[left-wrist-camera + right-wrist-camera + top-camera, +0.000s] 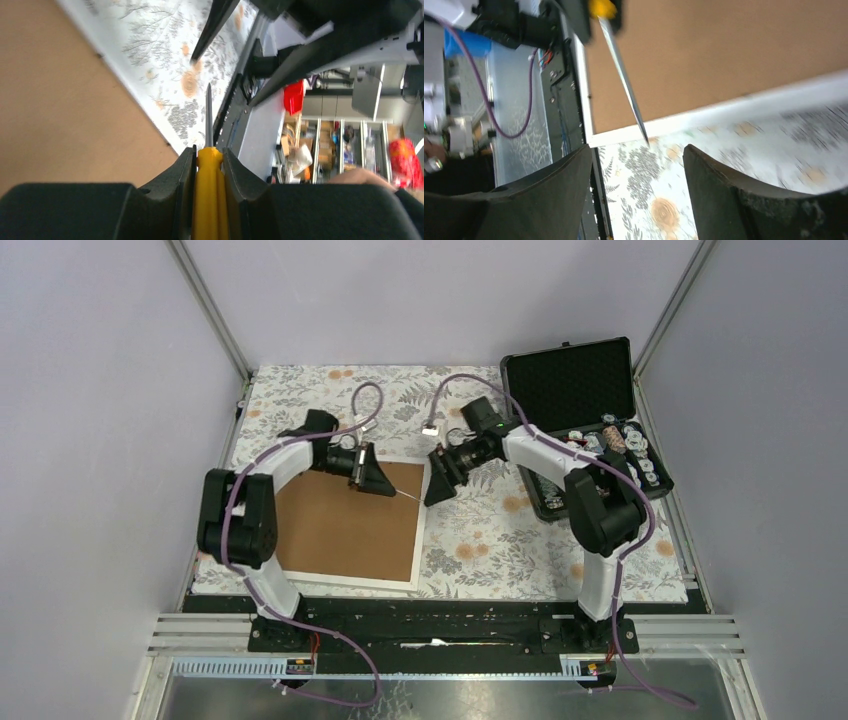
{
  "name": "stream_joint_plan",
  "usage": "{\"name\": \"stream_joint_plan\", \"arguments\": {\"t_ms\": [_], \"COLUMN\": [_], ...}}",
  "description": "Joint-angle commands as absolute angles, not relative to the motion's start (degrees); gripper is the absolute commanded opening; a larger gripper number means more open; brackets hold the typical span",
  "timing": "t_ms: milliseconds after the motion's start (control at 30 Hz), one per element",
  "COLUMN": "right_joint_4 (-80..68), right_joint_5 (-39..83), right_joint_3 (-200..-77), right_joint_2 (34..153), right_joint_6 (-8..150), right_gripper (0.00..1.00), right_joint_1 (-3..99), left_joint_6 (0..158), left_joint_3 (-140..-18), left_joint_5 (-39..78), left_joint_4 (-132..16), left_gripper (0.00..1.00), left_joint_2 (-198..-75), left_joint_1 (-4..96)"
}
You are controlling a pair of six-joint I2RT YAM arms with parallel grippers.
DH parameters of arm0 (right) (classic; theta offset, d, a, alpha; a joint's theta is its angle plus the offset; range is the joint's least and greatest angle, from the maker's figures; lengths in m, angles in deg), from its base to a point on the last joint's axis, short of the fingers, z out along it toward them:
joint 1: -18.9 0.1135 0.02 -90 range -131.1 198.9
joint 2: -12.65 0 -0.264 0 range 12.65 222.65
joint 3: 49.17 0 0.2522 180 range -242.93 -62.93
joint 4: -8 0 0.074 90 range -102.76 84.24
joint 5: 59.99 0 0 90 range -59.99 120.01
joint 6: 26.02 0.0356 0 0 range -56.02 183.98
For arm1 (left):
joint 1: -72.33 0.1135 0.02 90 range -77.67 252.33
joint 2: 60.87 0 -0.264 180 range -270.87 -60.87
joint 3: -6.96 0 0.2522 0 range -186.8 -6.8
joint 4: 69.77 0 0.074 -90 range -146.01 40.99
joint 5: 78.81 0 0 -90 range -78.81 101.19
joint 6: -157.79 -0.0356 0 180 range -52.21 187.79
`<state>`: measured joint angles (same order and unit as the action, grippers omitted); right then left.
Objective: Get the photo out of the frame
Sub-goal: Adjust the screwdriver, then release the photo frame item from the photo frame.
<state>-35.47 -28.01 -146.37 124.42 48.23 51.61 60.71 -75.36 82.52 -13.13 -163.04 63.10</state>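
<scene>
Passing a screwdriver from the right gripper to the left, by the look of it

Your frame [340,530] lies face down with its brown back up, so the photo is out of sight, presumably inside it underneath. Your left gripper [208,155] is clamped tight on the yellow handle of a screwdriver [208,115], with the blade tip in the air above the frame's right-hand white rim. Your right gripper [636,150] hangs just off that same rim, spread wide and holding nothing.
</scene>
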Motion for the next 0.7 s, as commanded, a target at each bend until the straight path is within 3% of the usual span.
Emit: {"name": "stream_joint_plan", "arguments": {"t_ms": [0, 267, 667], "right_joint_4": [-21.8, -15.5, -9.2], "right_joint_5": [-24.3, -16.5, -16.1], "right_joint_3": [-140.5, -140.4, -140.1], "right_joint_2": [120.0, 127.9, 134.2], "right_joint_6": [63.3, 76.5, 83.1], "right_gripper": [0.74, 0.61, 0.55], "right_joint_1": [44.2, 43.8, 44.2], "left_joint_6": [86.6, 85.2, 81.6], "left_joint_3": [-65.6, -64.0, -65.0], "left_joint_5": [78.9, 73.1, 71.3], "left_joint_4": [-44.4, -47.2, -44.7], "left_gripper": [0.0, 0.0, 0.0], "left_joint_2": [-157.4, -161.2, -165.0], "left_joint_1": [68.2, 69.6, 69.4]}}
